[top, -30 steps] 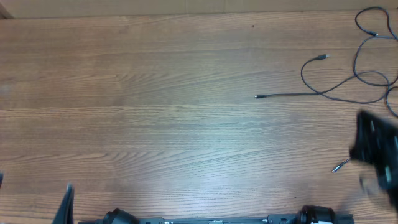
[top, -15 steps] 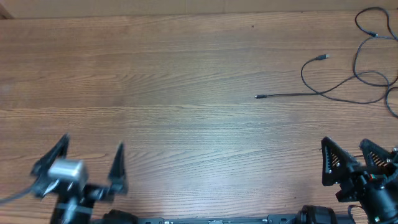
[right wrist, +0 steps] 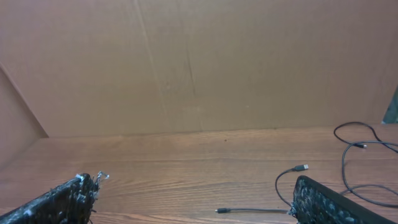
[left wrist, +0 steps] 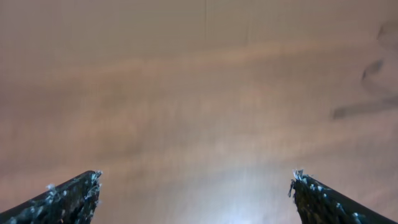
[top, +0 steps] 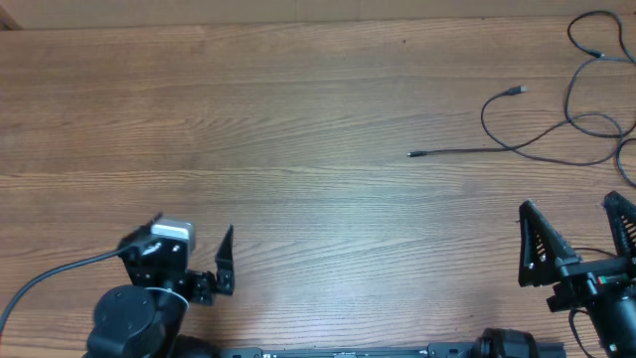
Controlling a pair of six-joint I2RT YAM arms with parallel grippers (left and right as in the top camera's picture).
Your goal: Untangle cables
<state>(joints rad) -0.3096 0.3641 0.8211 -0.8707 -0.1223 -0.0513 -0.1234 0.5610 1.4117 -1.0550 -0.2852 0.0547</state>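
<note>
1. Thin black cables (top: 457, 151) with small plug ends lie loosely looped on the brown wooden table (top: 248, 129), beyond the right hand (top: 566, 202).
2. Right hand: fingers apart, holding nothing.
3. Left hand (top: 195, 225), well left of it: likewise apart.

You will find no readable text, label, brand, number or sign in any of the three views. The pale block (top: 171, 235) on the left arm is too small in the overhead view to tell whether it carries lettering, and the left wrist view is blurred throughout.
</note>
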